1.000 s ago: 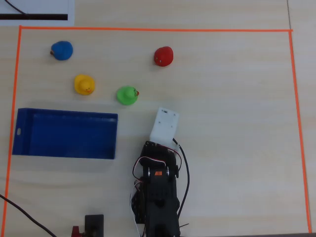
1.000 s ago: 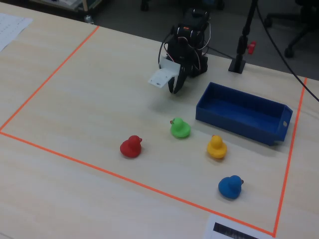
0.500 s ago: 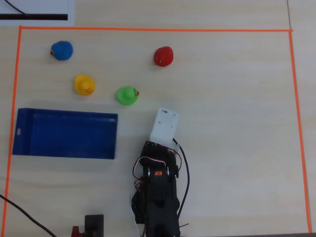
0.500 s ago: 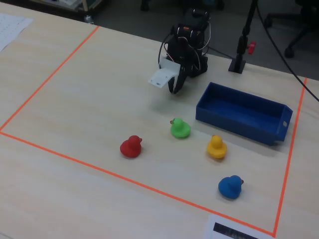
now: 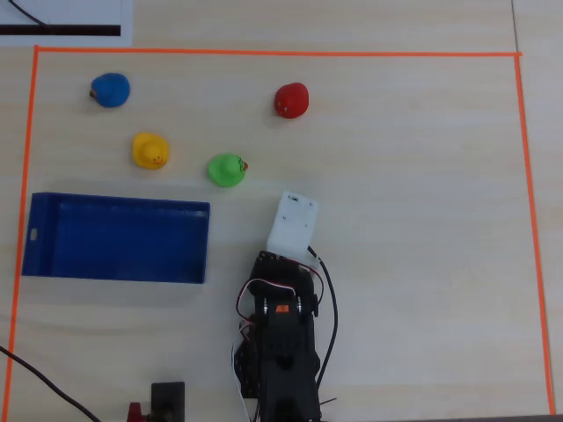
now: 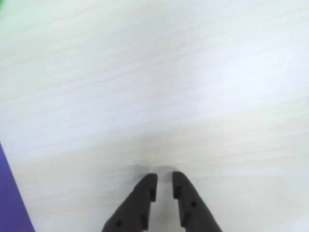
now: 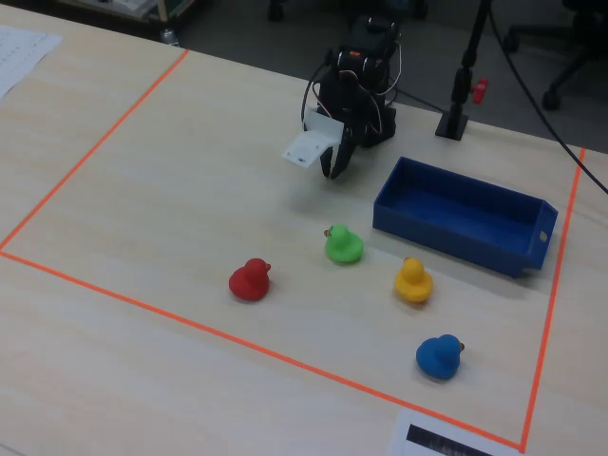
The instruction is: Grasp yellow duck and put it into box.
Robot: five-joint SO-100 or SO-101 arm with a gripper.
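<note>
Rounded glossy yellow duck (image 5: 150,150), shallow blue rectangular box (image 5: 114,238)

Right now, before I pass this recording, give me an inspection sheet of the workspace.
Surface: pale wood table, bounded by orange tape.
Job's things: yellow duck upright, untouched, near the box; box empty.
Clutter: green duck, red duck, blue duck, all loose on the table.
Grippers: gripper over bare table, jaws nearly closed, holding nothing.
Cables: wires looped on the arm; a black cable at the table edge.
Surroundings: printed sheet; a stand behind the arm.
</note>
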